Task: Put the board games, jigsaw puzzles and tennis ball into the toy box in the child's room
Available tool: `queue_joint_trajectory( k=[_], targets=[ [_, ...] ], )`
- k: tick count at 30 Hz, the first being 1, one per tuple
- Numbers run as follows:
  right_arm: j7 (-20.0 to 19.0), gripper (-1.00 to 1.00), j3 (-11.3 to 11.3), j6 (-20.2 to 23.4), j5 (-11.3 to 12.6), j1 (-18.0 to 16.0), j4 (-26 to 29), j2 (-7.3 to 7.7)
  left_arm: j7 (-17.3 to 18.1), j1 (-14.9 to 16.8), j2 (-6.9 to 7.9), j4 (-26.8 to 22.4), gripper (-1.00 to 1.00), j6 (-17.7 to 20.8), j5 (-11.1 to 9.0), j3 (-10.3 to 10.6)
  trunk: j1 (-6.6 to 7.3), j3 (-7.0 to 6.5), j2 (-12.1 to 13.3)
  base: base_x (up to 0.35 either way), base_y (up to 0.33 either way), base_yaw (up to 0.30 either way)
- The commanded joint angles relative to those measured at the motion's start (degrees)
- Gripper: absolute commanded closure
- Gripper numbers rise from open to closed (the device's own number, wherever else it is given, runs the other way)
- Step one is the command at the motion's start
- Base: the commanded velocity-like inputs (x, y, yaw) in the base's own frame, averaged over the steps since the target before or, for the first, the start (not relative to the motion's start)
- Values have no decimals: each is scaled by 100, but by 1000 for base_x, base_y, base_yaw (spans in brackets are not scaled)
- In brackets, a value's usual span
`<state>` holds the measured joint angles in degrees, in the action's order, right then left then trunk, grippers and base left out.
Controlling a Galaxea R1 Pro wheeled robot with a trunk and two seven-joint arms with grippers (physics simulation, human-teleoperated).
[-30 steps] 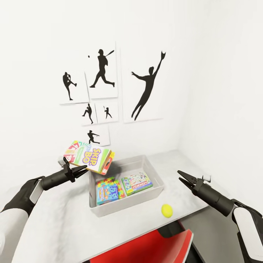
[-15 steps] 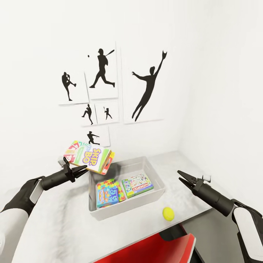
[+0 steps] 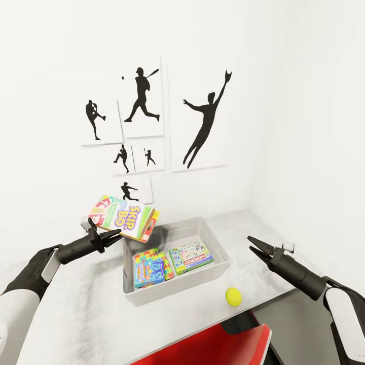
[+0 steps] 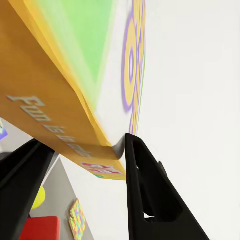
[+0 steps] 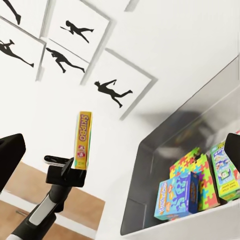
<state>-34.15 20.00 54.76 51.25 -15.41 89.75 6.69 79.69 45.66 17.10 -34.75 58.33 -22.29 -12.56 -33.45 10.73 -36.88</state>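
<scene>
My left gripper (image 3: 109,235) is shut on the edge of the white and orange SKIP BO board game (image 3: 122,217), holding it tilted in the air just left of the toy box (image 3: 175,224), above its rim. In the left wrist view the game's orange side (image 4: 55,115) sits between the fingers (image 4: 145,185). The grey toy box stands on the table (image 3: 86,304). It holds a jigsaw puzzle (image 3: 148,252) with the light-blue board game (image 3: 148,271) lying on it, and the Monopoly game (image 3: 191,256) beside them. The tennis ball (image 3: 233,296) lies on the table in front of the box. My right gripper (image 3: 252,243) hovers open to the right.
A red chair (image 3: 203,344) sits under the table's front edge. Black baseball silhouette pictures (image 3: 203,121) hang on the white wall behind. The right wrist view looks across the toy box (image 5: 150,165) at the left gripper (image 5: 65,167) with the SKIP BO game (image 5: 82,137) edge-on.
The head view has shifted slightly. My right gripper has barely moved. The left gripper still holds the SKIP BO game in the same place.
</scene>
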Motion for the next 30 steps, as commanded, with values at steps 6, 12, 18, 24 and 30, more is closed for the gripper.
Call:
queue_joint_trajectory(
  k=[6, 12, 18, 24, 30],
  targets=[
    [-29, -100, 65, 34, -10, -6, -1, -1, -5, 5, -12, -1, 100, 56, -6, -1, -2, 9, -8, 0, 0, 0],
    [-28, -100, 73, 29, -17, -6, -1, -1, -132, 5, -229, -1, 100, 56, -12, -20, -2, 9, -8, 0, 0, 0],
    [-30, -100, 150, 28, -18, -6, -6, -1, -1240, 12, -917, -33, 100, 48, -42, -71, -2, 9, -8, 0, 0, 0],
    [-30, -100, 306, 40, -15, -6, -10, -1, -2437, 36, -1606, -109, 100, 39, -191, -639, -2, 9, -8, 0, 0, 0],
    [-30, -100, 395, 45, -14, -7, -10, -1, -3773, 39, -2169, -483, 100, -55, -211, -977, -2, 9, -8, 0, 0, 0]
  ],
)
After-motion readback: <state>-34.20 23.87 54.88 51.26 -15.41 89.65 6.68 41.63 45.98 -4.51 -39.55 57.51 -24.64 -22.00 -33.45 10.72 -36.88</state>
